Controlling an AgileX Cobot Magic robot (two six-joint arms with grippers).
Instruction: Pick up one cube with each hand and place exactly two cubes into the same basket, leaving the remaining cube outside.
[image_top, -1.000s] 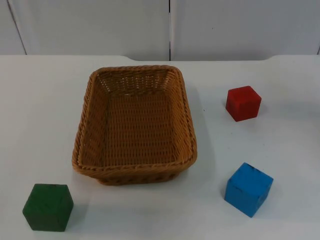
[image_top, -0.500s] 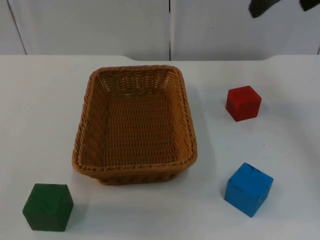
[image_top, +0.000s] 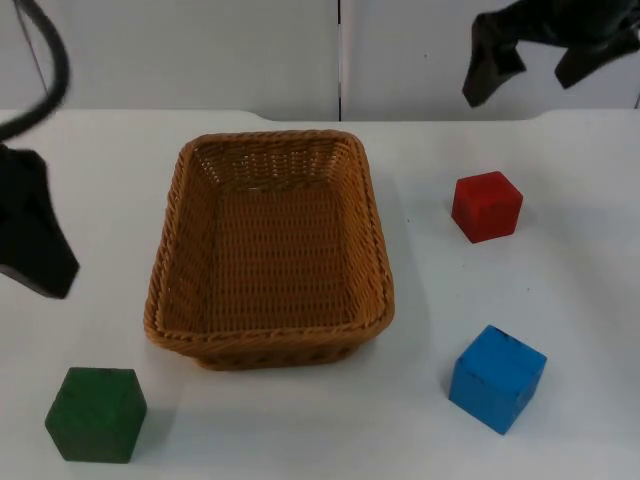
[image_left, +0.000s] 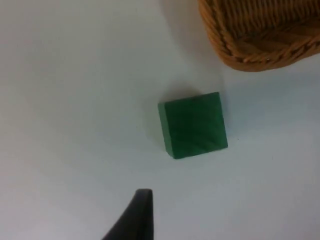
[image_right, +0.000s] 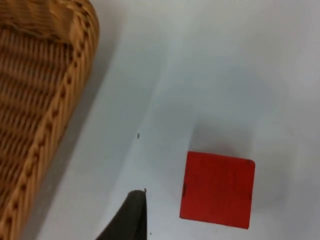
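A brown wicker basket (image_top: 268, 346) stands empty mid-table. The green cube (image_top: 96, 414) sits off its near left corner, the red cube (image_top: 487, 207) to its right, and the blue cube (image_top: 497, 378) nearer the front on the right. My left gripper (image_top: 38, 250) hangs open at the table's left side, above and behind the green cube (image_left: 192, 125). My right gripper (image_top: 537, 65) is open high over the back right, behind the red cube (image_right: 217, 190). Neither holds anything.
The grey partition wall (image_top: 200, 50) closes off the table's far edge. The basket's rim (image_left: 260, 45) lies close to the green cube, and its side wall (image_right: 75, 75) stands a little way from the red cube.
Both arms have come into the top view: the right gripper lowered from the upper right corner, the left gripper appeared at the left edge. The cubes and basket have not moved.
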